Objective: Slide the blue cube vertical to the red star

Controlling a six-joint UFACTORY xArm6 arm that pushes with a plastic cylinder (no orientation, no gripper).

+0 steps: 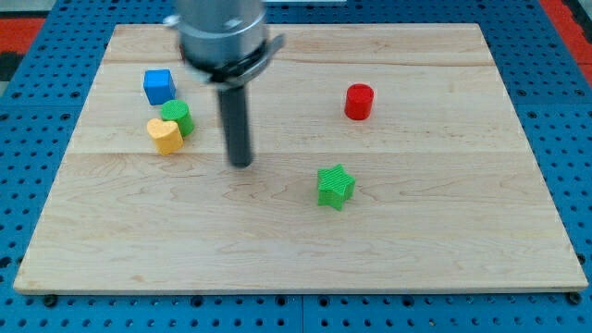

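The blue cube (pixel 159 86) sits near the board's upper left. No red star shows; the only red block is a red cylinder (pixel 359 101) at the upper right of centre. My tip (pixel 240 164) rests on the board, right of and below the blue cube, about 90 pixels away and not touching any block. The arm's grey body hangs over the top edge above it.
A green cylinder (pixel 177 117) and a yellow heart-like block (pixel 166 136) sit touching just below the blue cube, left of my tip. A green star (pixel 336 186) lies right of my tip. The wooden board (pixel 444 240) lies on a blue pegboard.
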